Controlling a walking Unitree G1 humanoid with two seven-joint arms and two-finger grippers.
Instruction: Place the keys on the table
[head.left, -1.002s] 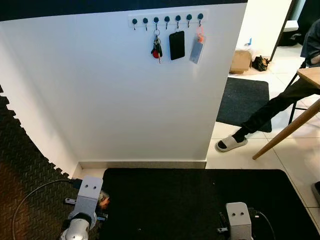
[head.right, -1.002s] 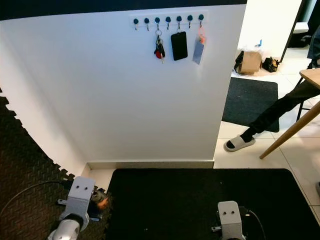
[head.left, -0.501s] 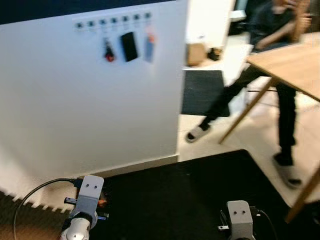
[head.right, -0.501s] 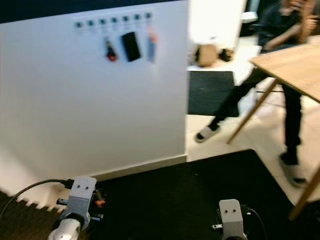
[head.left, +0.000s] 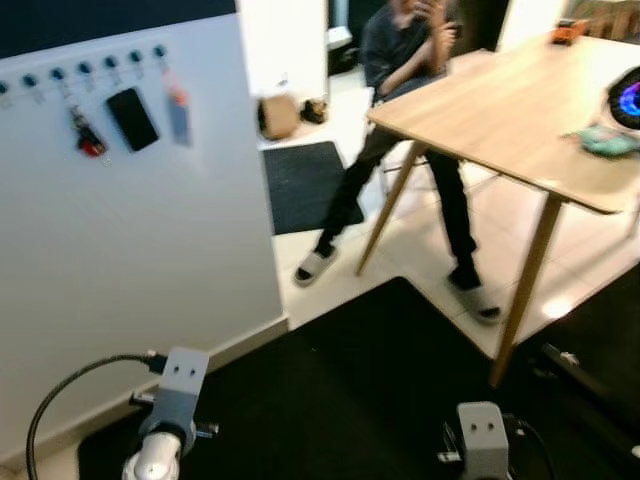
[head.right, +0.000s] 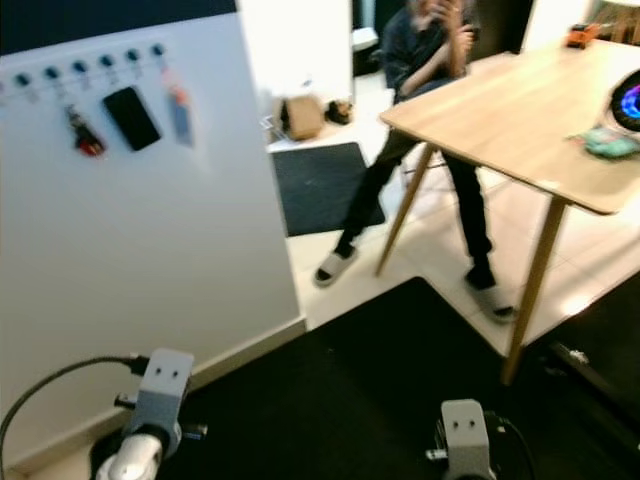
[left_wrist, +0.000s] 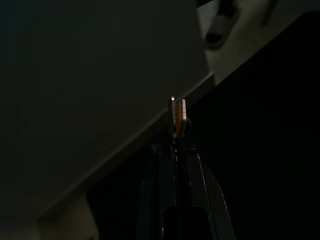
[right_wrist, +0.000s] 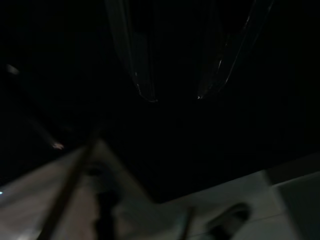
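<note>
Keys (head.left: 85, 137): hanging far left from a hook rail (head.left: 80, 70) on the white wall, red fob, beside a black card; not yet taken.
Left hand (left_wrist: 177, 112): hanging low, fingers pressed together on a thin orange sliver, identity unclear.
Right hand (right_wrist: 175, 92): hanging idle over dark mat, fingers apart.
Desk (head.left: 500, 110): standing right, wooden, person seated behind; likely drop spot.

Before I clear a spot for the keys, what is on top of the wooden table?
On the light wooden table: a teal cloth-like item, a round glowing device at the frame edge, a small orange object far off. The rest is out of frame.
</note>
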